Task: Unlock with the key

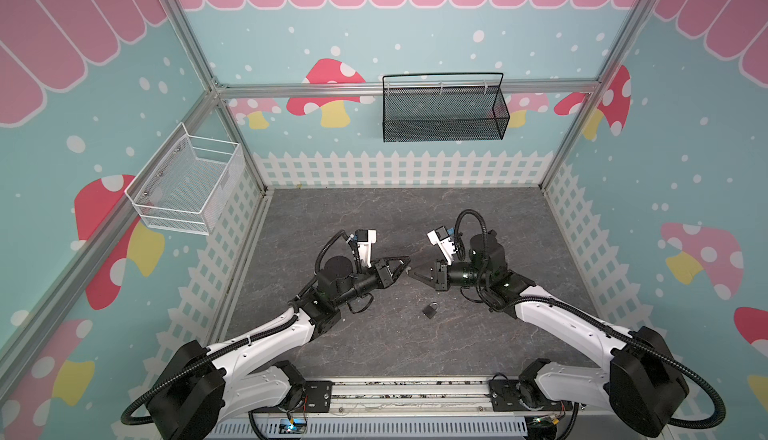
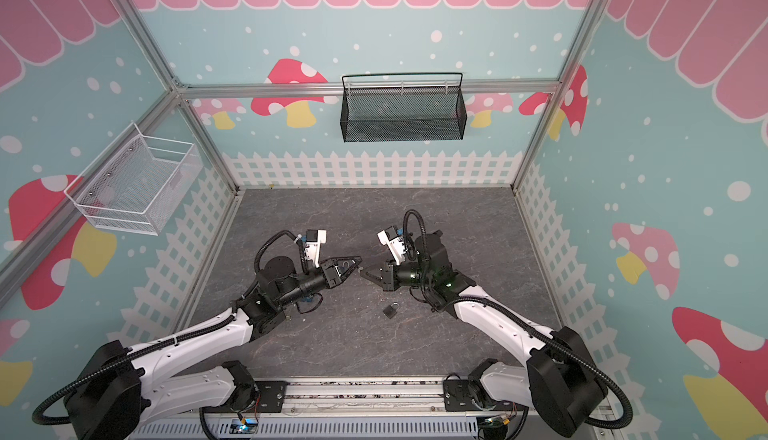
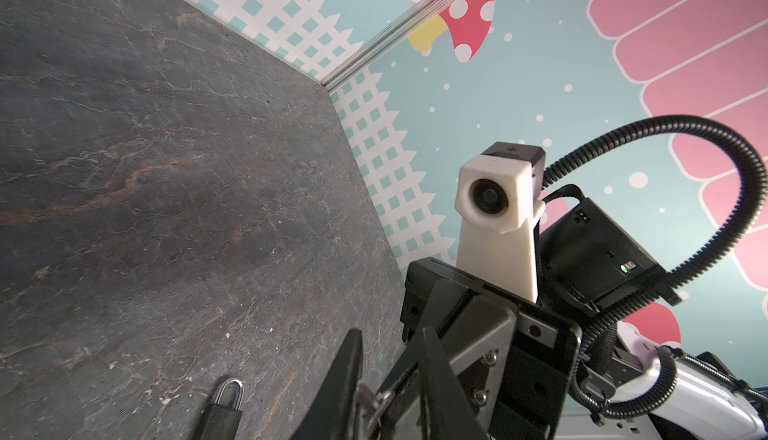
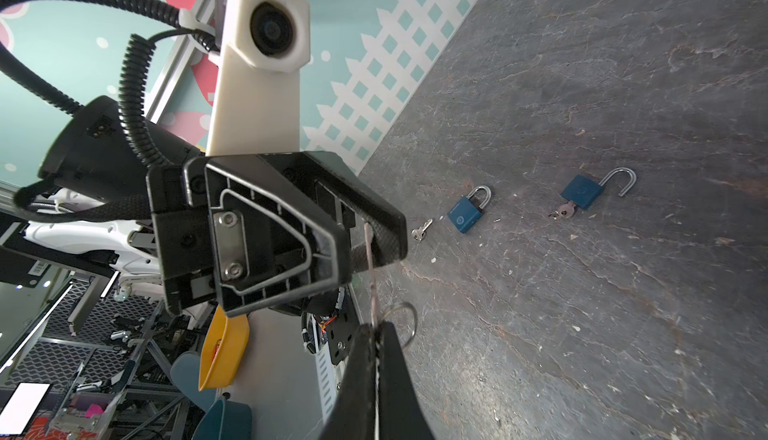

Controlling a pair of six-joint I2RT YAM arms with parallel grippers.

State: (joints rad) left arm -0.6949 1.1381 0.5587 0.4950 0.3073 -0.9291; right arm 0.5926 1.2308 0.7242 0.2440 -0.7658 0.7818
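Black padlock lies flat on the grey stone-patterned table, its shackle closed. It is nearest the arm bases, just on the near side of the two grippers, and nothing touches it.

The right wrist view shows two more locks on the same surface. A blue padlock has its shackle closed, with a loose key just beside it. An open blue padlock has a second key seated in its body.

Farther in, the grippers meet tip to tip above the middle of the table. The right gripper is clenched on the task key. The blade points out toward the left gripper, and the key ring hangs beside the right fingertips. The blade's tip reaches one left finger, but I cannot tell whether the left jaws are pinching it.

On the far walls hang a white wire basket and a black mesh basket.
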